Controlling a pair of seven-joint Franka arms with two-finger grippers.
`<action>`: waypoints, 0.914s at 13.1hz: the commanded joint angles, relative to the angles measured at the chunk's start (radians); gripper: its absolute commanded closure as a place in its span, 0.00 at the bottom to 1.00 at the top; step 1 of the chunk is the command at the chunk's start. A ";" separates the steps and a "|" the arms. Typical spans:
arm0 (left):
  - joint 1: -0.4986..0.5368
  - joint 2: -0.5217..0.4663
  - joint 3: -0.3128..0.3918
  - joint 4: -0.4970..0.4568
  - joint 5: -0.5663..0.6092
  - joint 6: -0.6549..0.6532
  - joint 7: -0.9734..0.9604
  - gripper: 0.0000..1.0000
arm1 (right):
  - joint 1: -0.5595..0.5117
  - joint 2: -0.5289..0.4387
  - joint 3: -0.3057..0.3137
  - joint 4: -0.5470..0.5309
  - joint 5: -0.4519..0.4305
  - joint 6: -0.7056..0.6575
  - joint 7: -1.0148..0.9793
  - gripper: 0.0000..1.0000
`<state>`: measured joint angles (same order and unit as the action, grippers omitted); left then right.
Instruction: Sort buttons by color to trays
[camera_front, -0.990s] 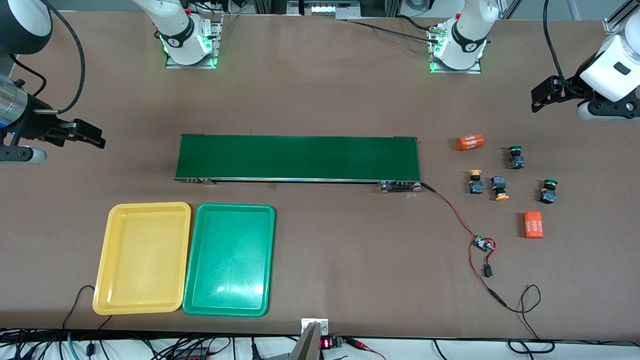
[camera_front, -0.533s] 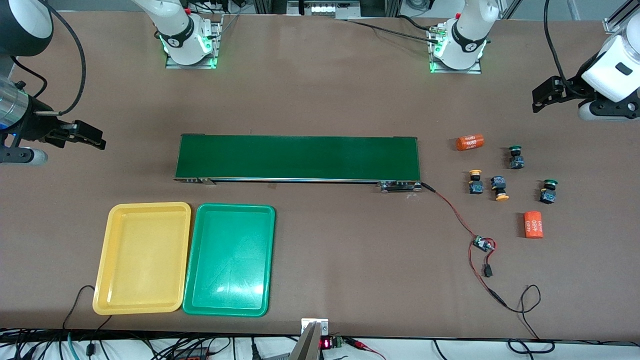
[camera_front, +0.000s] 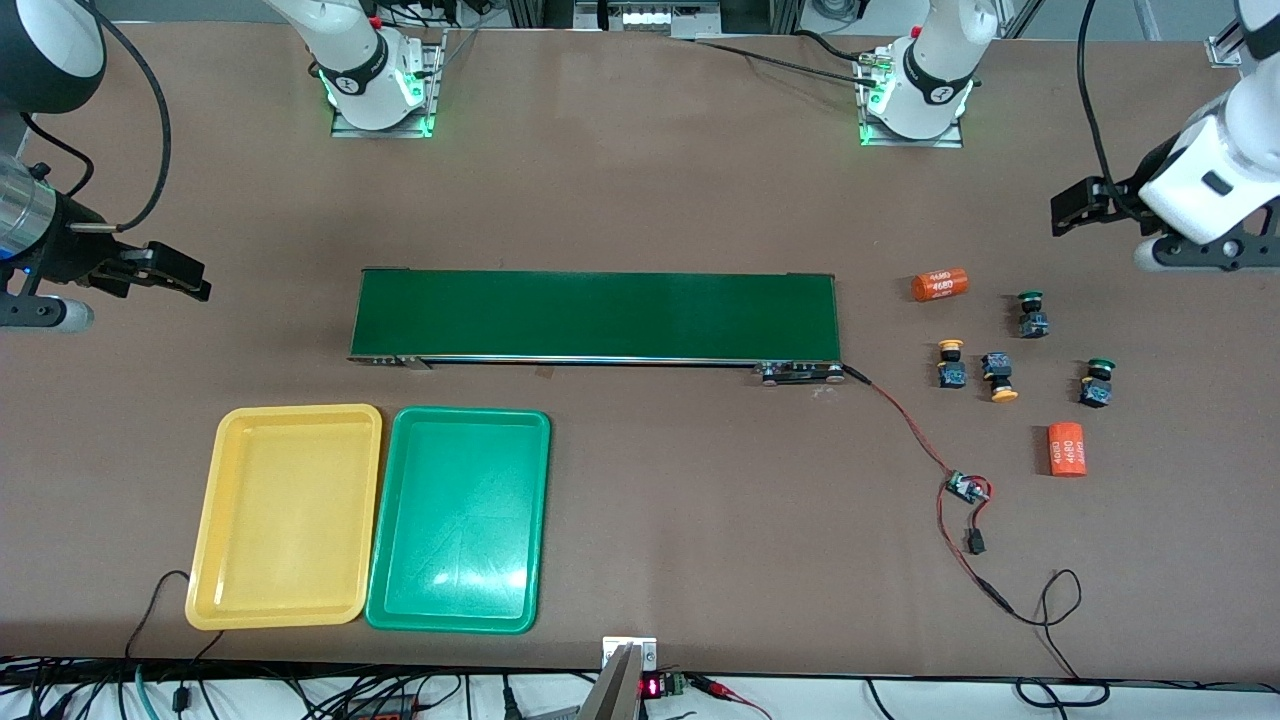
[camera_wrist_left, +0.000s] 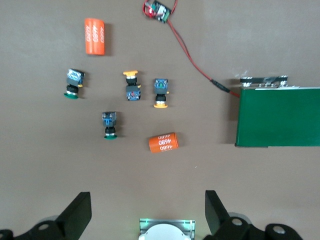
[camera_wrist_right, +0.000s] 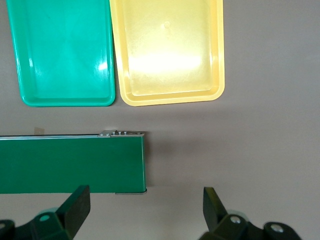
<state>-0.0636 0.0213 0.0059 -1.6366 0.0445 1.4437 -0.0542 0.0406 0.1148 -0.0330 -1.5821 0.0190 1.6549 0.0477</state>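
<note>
Four buttons (camera_front: 1020, 350) loose near the counter's left-arm end, two trays (camera_front: 370, 518) bare by the front edge, ready for sorting; left pincer (camera_front: 1075, 212) and right pincer (camera_front: 175, 272) up high, fingers apart, holding nothing.

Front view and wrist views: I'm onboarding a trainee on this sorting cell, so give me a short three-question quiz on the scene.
1. True or false: the green tray already holds a button.
2. How many buttons with yellow caps lie on the table?
3. Which lies nearest the conveyor belt? A. yellow-capped button B. green-capped button C. yellow tray

Key
1. False: both trays are bare.
2. Two, side by side, toward the left arm's end of the table.
3. C. All buttons lie past the belt's end. The left gripper hangs over the table near them, fingers open; the right gripper waits open over the belt's other end.
</note>
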 joint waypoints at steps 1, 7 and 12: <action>0.005 0.063 0.000 0.037 0.017 -0.098 0.063 0.00 | -0.010 0.014 0.004 0.027 0.018 -0.006 -0.006 0.00; -0.007 0.094 -0.010 -0.172 0.026 0.023 0.134 0.00 | -0.013 0.016 0.004 0.028 0.018 -0.006 -0.006 0.00; -0.004 0.019 -0.034 -0.473 0.028 0.358 0.618 0.00 | -0.011 0.016 0.004 0.028 0.016 -0.006 -0.005 0.00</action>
<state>-0.0676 0.1313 -0.0262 -1.9424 0.0476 1.6613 0.3886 0.0395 0.1186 -0.0344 -1.5810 0.0191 1.6559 0.0477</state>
